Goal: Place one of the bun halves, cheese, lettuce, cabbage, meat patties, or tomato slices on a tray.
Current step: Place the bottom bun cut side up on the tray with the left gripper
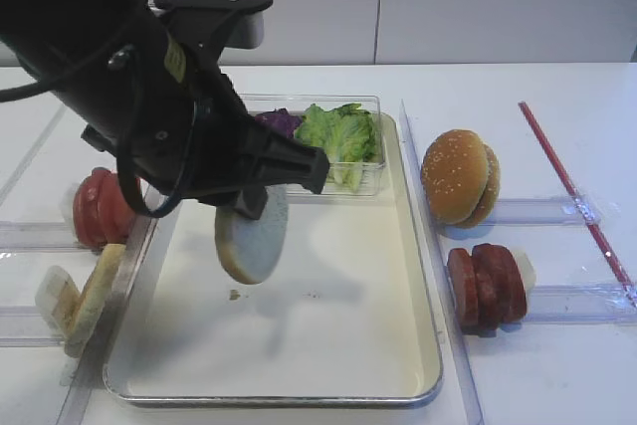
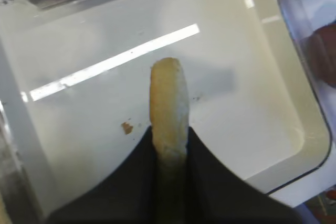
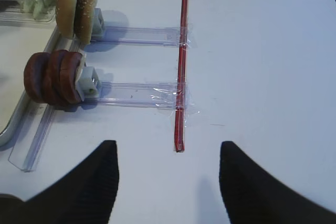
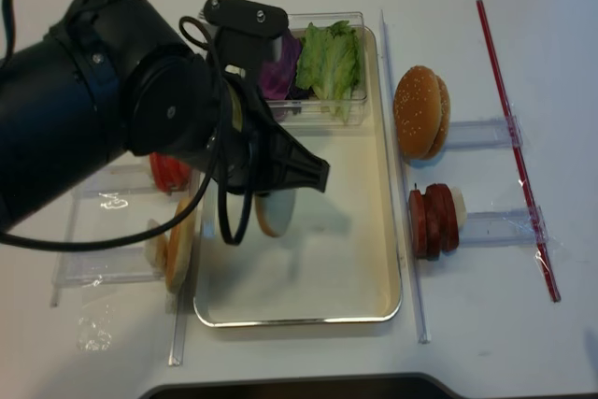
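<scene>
Pale and tan-rimmed, one bun half (image 1: 252,238) hangs on edge above the tray (image 1: 423,340), pinched between the pressed-together black fingers of the left gripper (image 2: 169,140). The left wrist view shows the bun edge-on, its crust upright between the two fingers (image 2: 210,171), with the cream floor of the tray beneath and a small brown crumb (image 2: 126,127) lying on that floor just left of the bun. From the high view the bun sits over the left-centre of the tray, clear of the rim; whether its lower edge touches the floor cannot be told.

Remaining bun halves (image 1: 82,304) stand on edge in a clear holder off the tray's left rim. Tomato slices (image 1: 100,208) stand stacked just behind them, also outside the tray. A clear plastic box (image 1: 370,178) rests at the far end of the tray and holds the lettuce (image 1: 340,136) beside the cabbage (image 1: 281,122), cabbage to the left.

Right of the tray, the meat patties (image 1: 486,285) stand stacked on edge in a clear rail. A sesame-seeded bun (image 1: 458,176) stands behind them in its own rail. A red strip (image 1: 572,191) runs across the outer ends of both rails.

The right gripper (image 3: 168,182) is spread wide over bare table near the red strip's end, holding nothing, well apart from the patties
</scene>
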### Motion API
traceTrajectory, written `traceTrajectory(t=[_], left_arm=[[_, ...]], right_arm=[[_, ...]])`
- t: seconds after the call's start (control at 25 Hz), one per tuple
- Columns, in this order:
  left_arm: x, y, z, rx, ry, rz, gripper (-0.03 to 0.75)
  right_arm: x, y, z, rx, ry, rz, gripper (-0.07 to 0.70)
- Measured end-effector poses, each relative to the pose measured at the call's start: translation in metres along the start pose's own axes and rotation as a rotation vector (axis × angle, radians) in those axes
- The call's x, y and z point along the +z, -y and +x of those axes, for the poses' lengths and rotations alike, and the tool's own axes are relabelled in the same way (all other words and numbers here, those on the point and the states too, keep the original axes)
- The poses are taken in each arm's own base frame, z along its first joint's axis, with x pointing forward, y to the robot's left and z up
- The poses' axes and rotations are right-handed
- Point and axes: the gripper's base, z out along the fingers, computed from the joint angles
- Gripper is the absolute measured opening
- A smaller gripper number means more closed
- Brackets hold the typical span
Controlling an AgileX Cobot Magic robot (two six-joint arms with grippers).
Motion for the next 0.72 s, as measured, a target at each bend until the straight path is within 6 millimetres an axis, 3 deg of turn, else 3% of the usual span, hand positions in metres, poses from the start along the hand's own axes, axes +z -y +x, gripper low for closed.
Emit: traceTrajectory(t=[0.12,0.52,0.72], left_arm=[[0.003,0.005,0.000,0.010,-0.012,0.069,0.091],[0.042,-0.008,-0.018,-0.130,-0.105,0.399,0.090],[0.063,-0.008,-0.019,-0.169,-0.147,0.431,0.090]], right_arm=[[0.000,0.000,0.000,0.000,0.000,0.000,0.463],[0.000,0.000,0.000,0.000,0.000,0.000,0.463],[0.000,0.000,0.000,0.000,0.000,0.000,0.463]])
